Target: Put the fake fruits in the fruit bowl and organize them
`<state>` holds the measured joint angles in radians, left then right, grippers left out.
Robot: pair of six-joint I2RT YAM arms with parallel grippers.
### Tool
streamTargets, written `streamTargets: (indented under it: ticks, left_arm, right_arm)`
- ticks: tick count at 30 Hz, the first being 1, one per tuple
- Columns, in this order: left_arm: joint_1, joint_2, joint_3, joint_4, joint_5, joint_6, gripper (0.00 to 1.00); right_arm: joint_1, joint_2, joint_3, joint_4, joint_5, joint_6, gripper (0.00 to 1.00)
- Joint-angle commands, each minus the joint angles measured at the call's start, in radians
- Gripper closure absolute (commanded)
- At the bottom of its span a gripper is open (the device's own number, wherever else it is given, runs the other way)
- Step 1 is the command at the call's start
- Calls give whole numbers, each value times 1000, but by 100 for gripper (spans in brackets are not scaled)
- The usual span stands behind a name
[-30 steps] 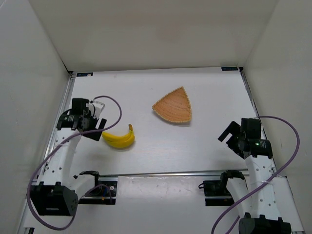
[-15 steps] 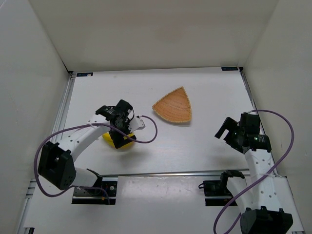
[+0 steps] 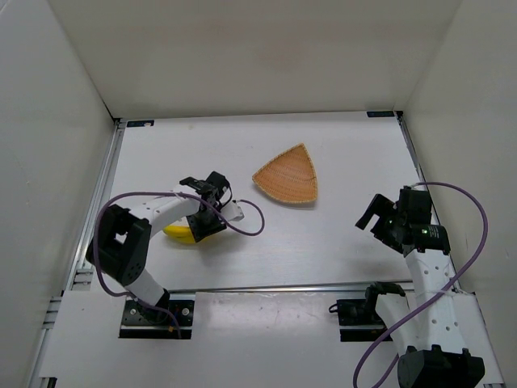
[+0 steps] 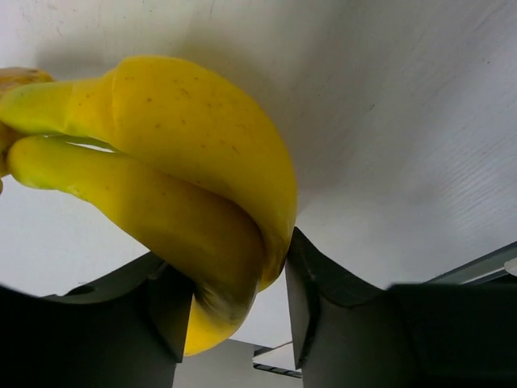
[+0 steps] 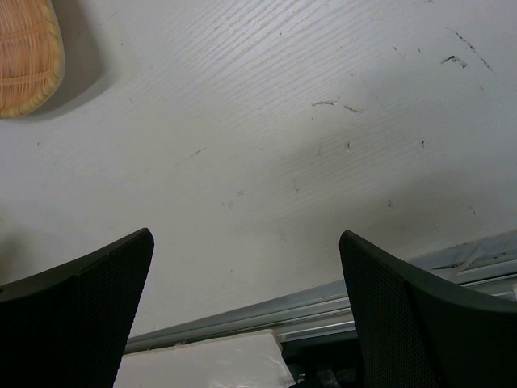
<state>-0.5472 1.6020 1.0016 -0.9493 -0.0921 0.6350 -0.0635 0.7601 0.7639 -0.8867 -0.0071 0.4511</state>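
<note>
Because the banana bunch [image 4: 186, 153] seemed light, stiff and slick, the left fingers [image 4: 323, 315] held its end clamped. Right fingers [image 5: 73, 315] stood apart.

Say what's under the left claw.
The bananas, pinched at one end in the left claw. In the top view the claw covers most of them; only a yellow end shows. Whether they rest on the table is hidden.

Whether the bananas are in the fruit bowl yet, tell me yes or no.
No: the bananas are pinched in the left gripper, well apart from the fruit bowl, which holds nothing.
</note>
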Motion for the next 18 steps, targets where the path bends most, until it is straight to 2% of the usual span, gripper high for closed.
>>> streamTargets:
  ticks: [1,3,7,8,11,13,16,17,18]
  left_arm:
    - [13,-4,20,29,18,-12,74]
    - [13,-16,20,20,32,-34,89]
    - [0,-72,138,-51,20,-99,89]
    - [-22,-85,226,-61,5,-122,89]
    - [-112,-96,351,4,-66,-132,86]
    - [-154,-47,486,61,-100,-132,85]
    - [-187,139,739,61,-6,-156,83]
    - [-188,245,802,61,18,-156,83]
    - [-197,303,922,61,61,-169,82]
  right_arm:
    - [-1,-7,2,26,-8,-22,0]
    - [-1,-16,2,26,-8,-22,0]
    - [-1,-16,-8,26,-8,-12,0]
    - [-1,-16,-17,35,-17,-12,0]
    - [-1,7,-26,55,-17,-12,0]
    - [-1,27,-26,67,-27,-3,0]
    - [-1,85,-17,87,-27,7,0]
    - [-1,85,-2,88,-27,21,0]
    - [-1,99,-2,110,-10,32,0]
